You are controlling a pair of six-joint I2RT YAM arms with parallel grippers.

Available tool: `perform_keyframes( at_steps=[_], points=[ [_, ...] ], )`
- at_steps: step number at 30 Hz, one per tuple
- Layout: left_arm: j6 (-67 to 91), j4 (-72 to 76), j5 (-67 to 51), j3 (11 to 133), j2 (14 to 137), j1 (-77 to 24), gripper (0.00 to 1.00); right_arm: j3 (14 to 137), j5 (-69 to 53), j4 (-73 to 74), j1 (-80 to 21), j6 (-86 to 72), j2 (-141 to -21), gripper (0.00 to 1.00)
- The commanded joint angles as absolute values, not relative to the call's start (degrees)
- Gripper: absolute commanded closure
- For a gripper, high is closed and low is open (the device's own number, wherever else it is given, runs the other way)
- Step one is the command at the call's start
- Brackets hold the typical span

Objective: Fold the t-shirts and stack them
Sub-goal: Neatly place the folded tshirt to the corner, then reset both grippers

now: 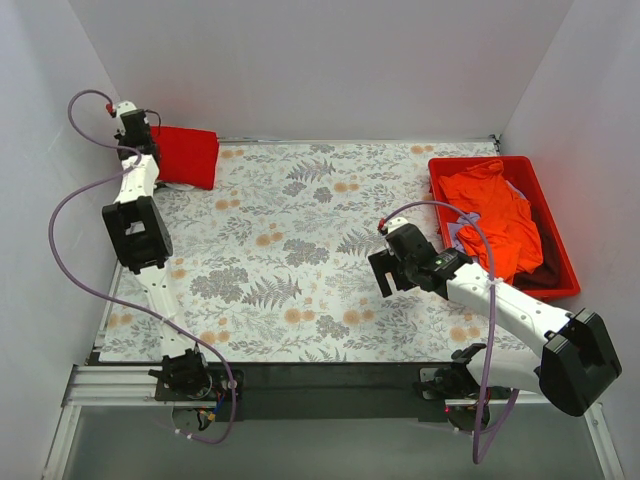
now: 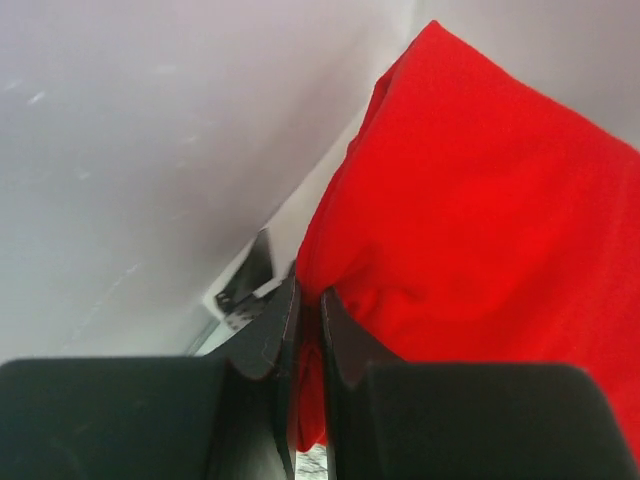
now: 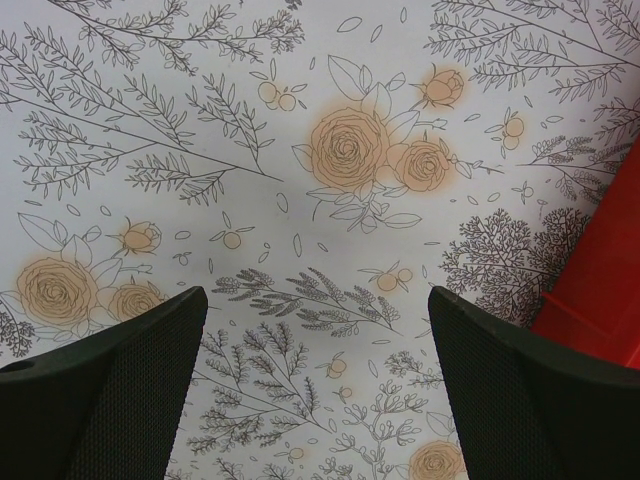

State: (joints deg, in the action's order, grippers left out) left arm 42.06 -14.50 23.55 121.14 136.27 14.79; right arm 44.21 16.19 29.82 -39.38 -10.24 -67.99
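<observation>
Left gripper (image 2: 308,300) at the table's far left corner, fingers pinched narrow on an edge of the red t-shirt (image 1: 188,155), right gripper (image 3: 315,295) over the floral table (image 1: 290,250), fingers wide and empty, orange t-shirt (image 1: 495,215) heaped in the red tray (image 1: 556,288) at the right.

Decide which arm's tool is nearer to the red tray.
Right. The right tool hangs open just left of the tray, apart from it; the left tool is at the far left corner, shut on the red shirt.
</observation>
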Motion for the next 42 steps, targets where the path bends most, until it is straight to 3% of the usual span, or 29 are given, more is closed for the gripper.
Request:
perform_keyframes(
  at_steps=[1, 15, 17, 18, 19, 24, 33, 42],
  points=[
    [45.1, -10.7, 25.7, 119.5, 132.6, 18.1, 1.0, 46.6, 16.5, 30.4, -39.1, -9.7, -68.3, 0.03],
    [42.9, -7.3, 26.7, 121.1, 137.3, 20.3, 0.99, 46.5, 16.2, 30.7, -38.9, -9.8, -69.2, 0.03],
    [43.1, -7.3, 26.8, 121.4, 137.6, 20.2, 0.88, 46.4, 16.1, 30.8, -38.9, -9.9, -69.2, 0.03],
    [43.7, -7.3, 26.6, 121.3, 137.5, 20.1, 0.7, 46.5, 16.0, 30.8, -38.9, -10.1, -69.3, 0.03],
    [43.9, -7.3, 25.8, 120.9, 137.1, 20.1, 0.59, 46.5, 16.0, 30.8, -38.8, -10.2, -69.2, 0.04],
    [45.8, -7.2, 23.6, 118.5, 133.0, 19.7, 0.25, 46.8, 15.6, 30.8, -38.8, -11.0, -68.6, 0.03],
    [52.4, -7.4, 16.1, 108.6, 116.0, 15.2, 0.17, 46.5, 17.2, 31.7, -38.7, -12.3, -60.3, 0.03],
    [65.5, -10.9, 4.7, 84.3, 88.4, 3.6, 0.16, 46.8, 20.1, 32.5, -38.3, -14.8, -48.4, 0.02]
  ],
)
